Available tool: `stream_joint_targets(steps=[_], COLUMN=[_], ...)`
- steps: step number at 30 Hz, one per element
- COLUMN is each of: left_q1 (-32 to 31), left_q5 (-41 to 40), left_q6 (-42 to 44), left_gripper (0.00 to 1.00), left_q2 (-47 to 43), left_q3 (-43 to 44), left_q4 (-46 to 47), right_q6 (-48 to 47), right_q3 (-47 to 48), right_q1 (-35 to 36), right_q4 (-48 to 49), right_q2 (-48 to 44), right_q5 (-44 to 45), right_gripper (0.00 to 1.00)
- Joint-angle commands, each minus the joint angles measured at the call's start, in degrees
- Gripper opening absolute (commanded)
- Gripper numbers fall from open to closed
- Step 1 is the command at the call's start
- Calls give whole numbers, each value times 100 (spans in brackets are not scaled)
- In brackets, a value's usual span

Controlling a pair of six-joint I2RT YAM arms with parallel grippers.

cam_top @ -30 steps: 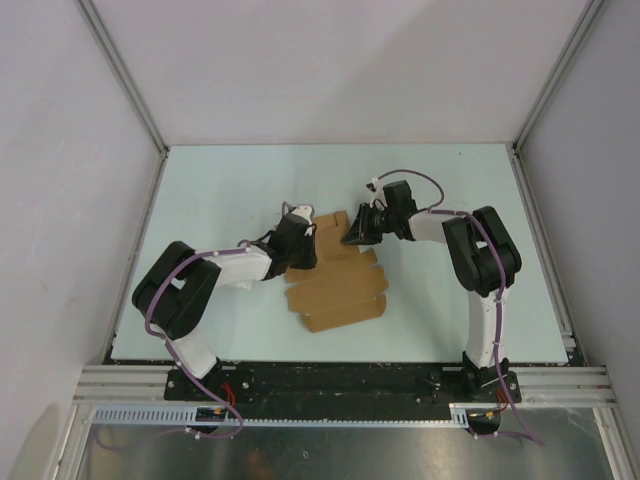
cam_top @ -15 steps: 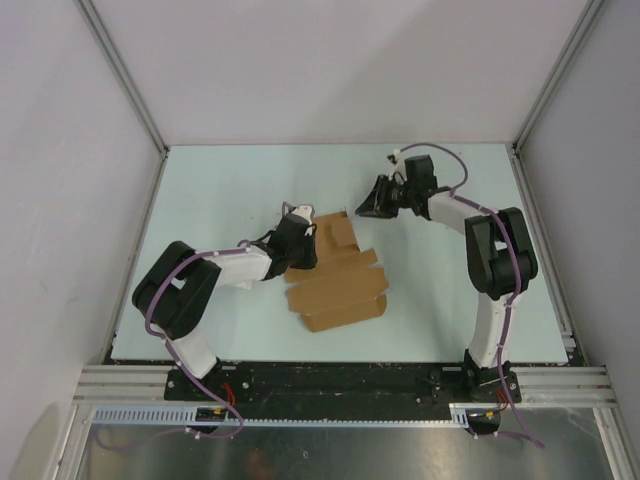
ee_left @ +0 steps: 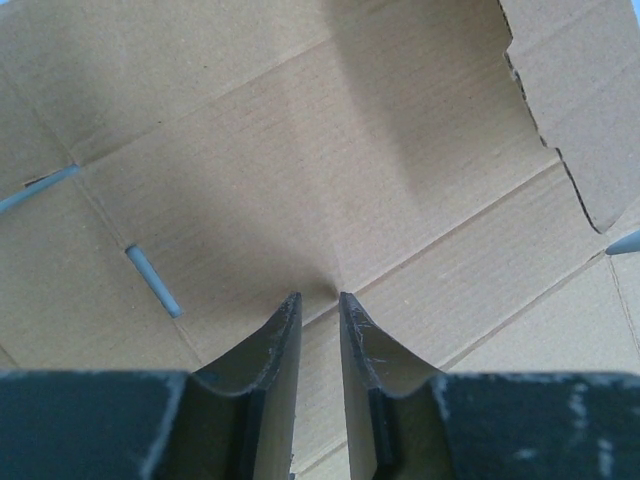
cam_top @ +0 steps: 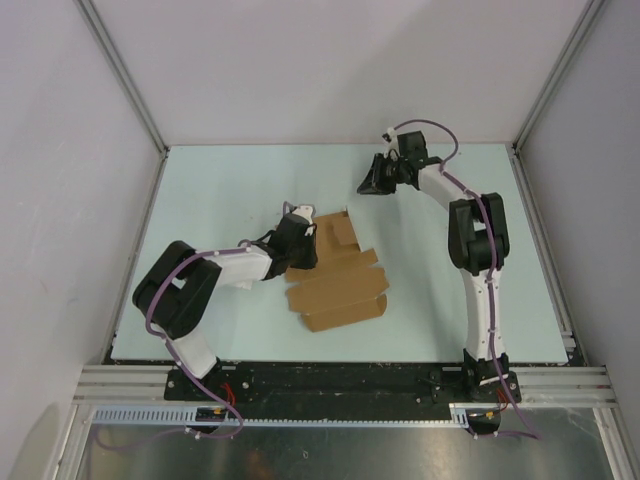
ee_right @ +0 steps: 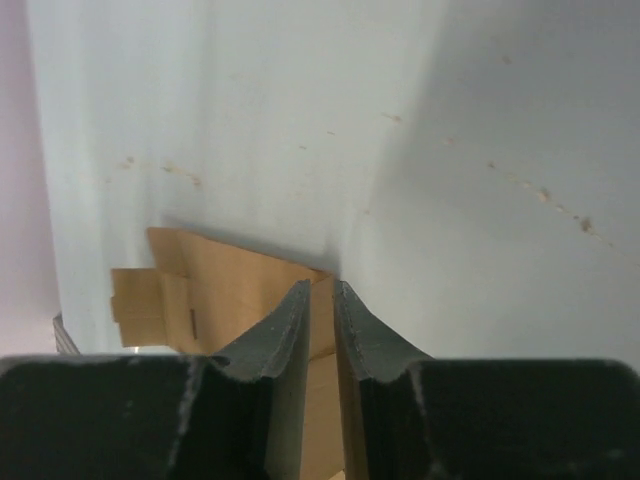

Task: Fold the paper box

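Left tool (cam_top: pixel 300 247) sits over the left edge of the paper box (cam_top: pixel 340 288), its black body overlapping the brown sheet. The box lies mid-bench, spread open with tabs sticking out on the right side and a flap reaching toward the far wall. Right tool (cam_top: pixel 367 187) is well apart from it, near the far edge of the pale bench (cam_top: pixel 220 190), pointing left. The right arm (cam_top: pixel 478 260) stretches long from its base. A purple cable (cam_top: pixel 425 124) loops over its wrist. From above, neither tool's jaws can be made out.
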Motion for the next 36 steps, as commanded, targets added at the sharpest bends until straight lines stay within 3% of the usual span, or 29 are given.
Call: stream_joint_targets(steps=[1,19,36], left_q1=[-26,-26,-26], left_q5=[211,369,430], left_q6=[122,131,131], left_gripper=[27,26,25], left_q2=[225,312,312], left_q3=[97,150,167], left_q4=[-87,-87,-87], right_q6=[-200,-314,-366], right_q3=[498,253,288], right_q1=[59,472,613], right_q4=[-696,-476,-573], right_q2=[359,430,738], right_q5=[282,-579,-421], right_gripper=[19,16,16])
